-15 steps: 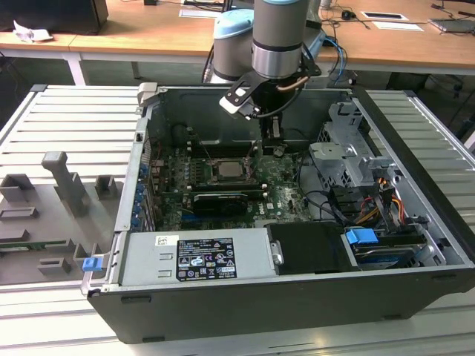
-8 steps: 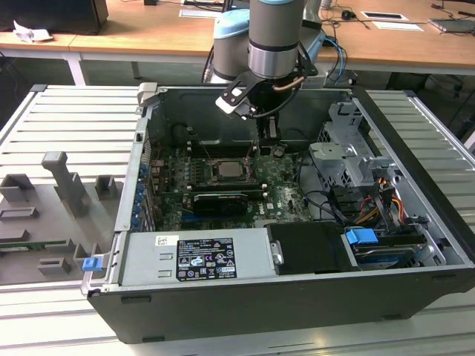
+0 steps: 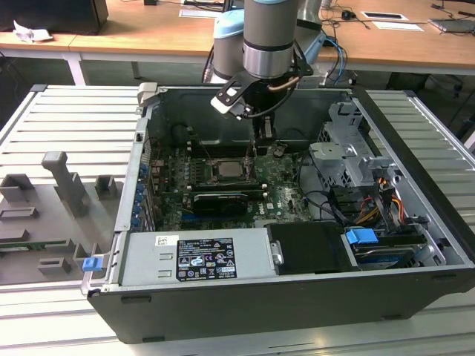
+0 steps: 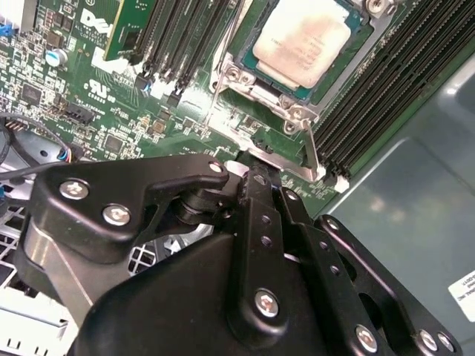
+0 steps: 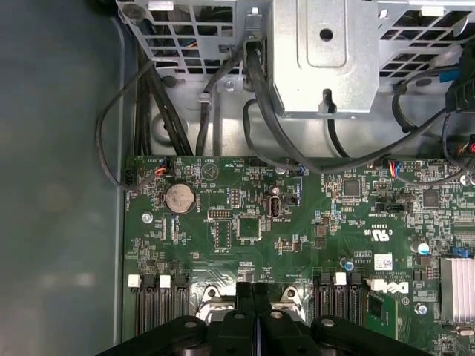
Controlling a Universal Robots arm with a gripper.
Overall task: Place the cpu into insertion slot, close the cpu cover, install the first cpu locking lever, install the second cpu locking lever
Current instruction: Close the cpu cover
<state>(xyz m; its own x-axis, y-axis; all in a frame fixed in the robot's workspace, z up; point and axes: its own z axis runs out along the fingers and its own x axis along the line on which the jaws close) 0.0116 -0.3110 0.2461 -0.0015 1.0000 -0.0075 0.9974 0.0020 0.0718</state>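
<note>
1. One cpu [image 4: 304, 41], a flat square with a matt, faintly smudged silvery-beige top, sits in the insertion slot [image 4: 231, 74]; its far corner is cut off in the second wrist view.
2. Thin, bright cpu cover [image 4: 278, 93] stands open at the slot's edge by the gripper, the chip uncovered.
3. Two slim wire levers [image 4: 226, 44] run along the slot's sides; whether they are latched cannot be told.
4. Just beside the slot's near edge is the gripper [image 4: 256, 176], made of black jointed links with silver screw heads. Its fingers [image 5: 245, 297] are pressed together along a hairline seam; nothing is pinched there.
5. Long, ribbed black memory slots [image 4: 386, 81] flank the slot.
6. Farther from the slot on the green circuit board [image 5: 297, 222] is a round, shiny coin battery [image 5: 179, 198]. Beyond it are black cables [image 5: 111, 133] and a grey perforated metal cage [image 5: 326, 52].
</note>
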